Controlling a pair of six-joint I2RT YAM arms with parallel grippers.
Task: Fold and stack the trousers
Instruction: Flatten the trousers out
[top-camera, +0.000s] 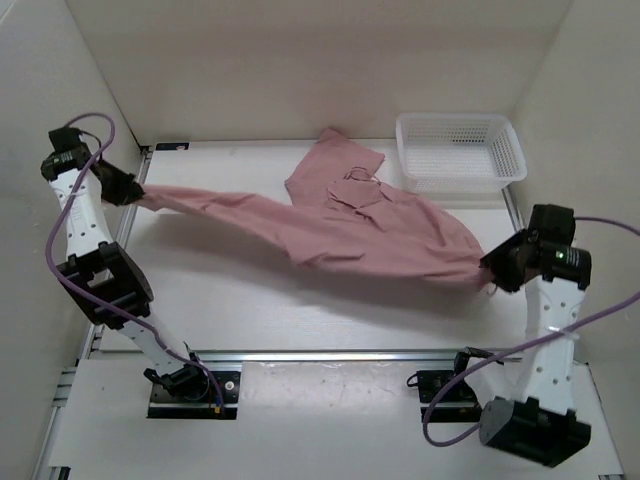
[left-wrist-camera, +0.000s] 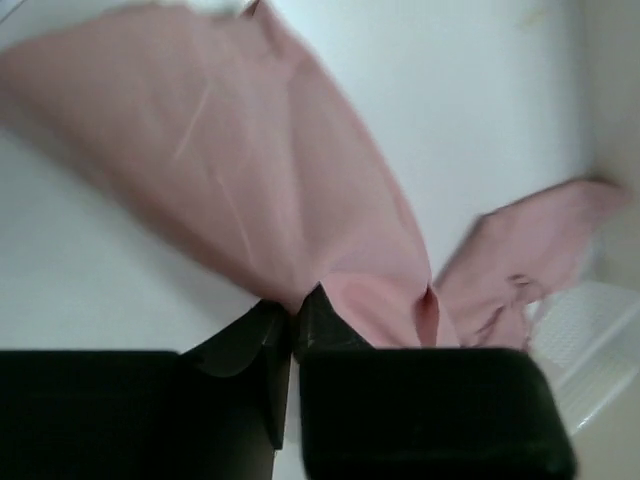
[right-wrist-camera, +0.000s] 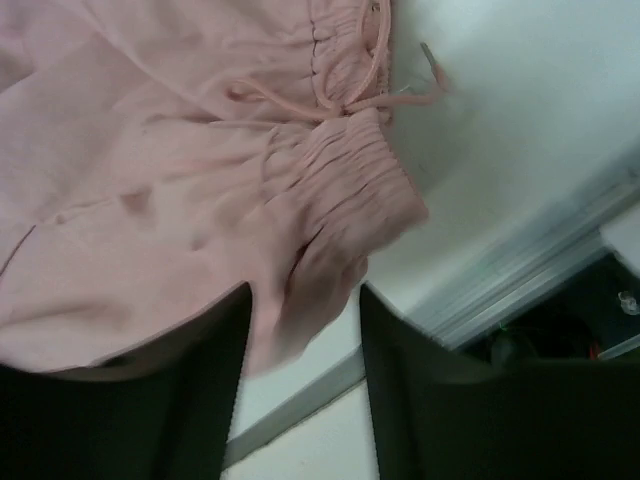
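The dusty-pink trousers (top-camera: 350, 230) hang stretched across the table between both arms, with one leg folded back toward the far wall. My left gripper (top-camera: 137, 196) is shut on a leg end at the far left; in the left wrist view the fabric (left-wrist-camera: 250, 150) runs out from its closed fingertips (left-wrist-camera: 296, 305). My right gripper (top-camera: 490, 270) is at the waistband end on the right. In the right wrist view its jaws (right-wrist-camera: 305, 330) stand apart, and the gathered waistband (right-wrist-camera: 340, 190) with its drawstrings (right-wrist-camera: 330, 100) lies between them against the left finger, blurred.
A white mesh basket (top-camera: 460, 150) stands at the back right, also seen in the left wrist view (left-wrist-camera: 590, 330). Walls close in the table on three sides. A metal rail (top-camera: 330, 353) runs along the near edge.
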